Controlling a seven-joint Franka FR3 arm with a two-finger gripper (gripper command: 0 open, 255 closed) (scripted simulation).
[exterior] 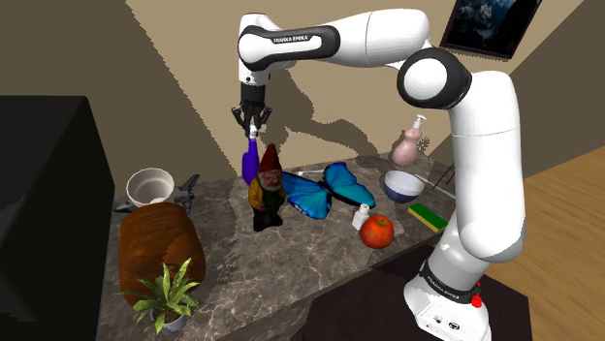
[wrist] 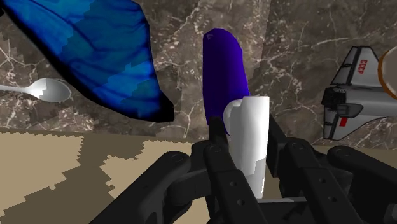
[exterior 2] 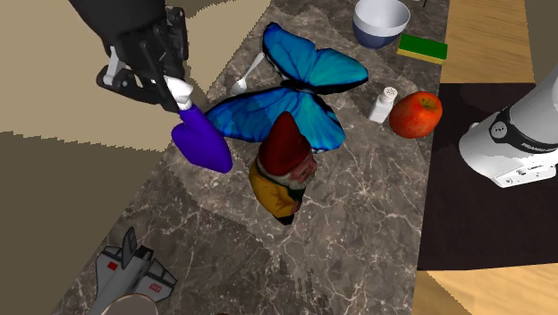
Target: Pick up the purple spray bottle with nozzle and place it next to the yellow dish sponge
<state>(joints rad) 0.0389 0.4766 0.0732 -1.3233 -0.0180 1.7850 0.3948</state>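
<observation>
My gripper [wrist: 247, 137] is clamped on the white nozzle [exterior 2: 181, 92] of the purple spray bottle [exterior 2: 204, 143]. In the wrist view both black fingers [wrist: 217, 145] press against the nozzle's sides, and the purple body points away from the hand toward the marble counter [exterior 2: 376, 224]. In the second exterior view the bottle leans, with its base close to the counter's edge. It is just beside the lower wing of a big blue butterfly [exterior 2: 295, 98] and near a garden gnome [exterior 2: 284, 170] in a red hat. I cannot tell whether the base touches the counter or sits just above it. In the shoulder view the bottle is behind the gnome.

The sponge [exterior 2: 422, 47], green on top with a yellow side, lies well apart from the bottle at the other end of the counter, past the butterfly and just beside a bowl [exterior 2: 380, 20]. A red apple [exterior 2: 416, 114] and a small white shaker [exterior 2: 383, 103] stand between the butterfly and the sponge. A toy shuttle [exterior 2: 130, 268] lies on the bottle's other side, and a spoon [wrist: 44, 91] rests by the butterfly's wing.
</observation>
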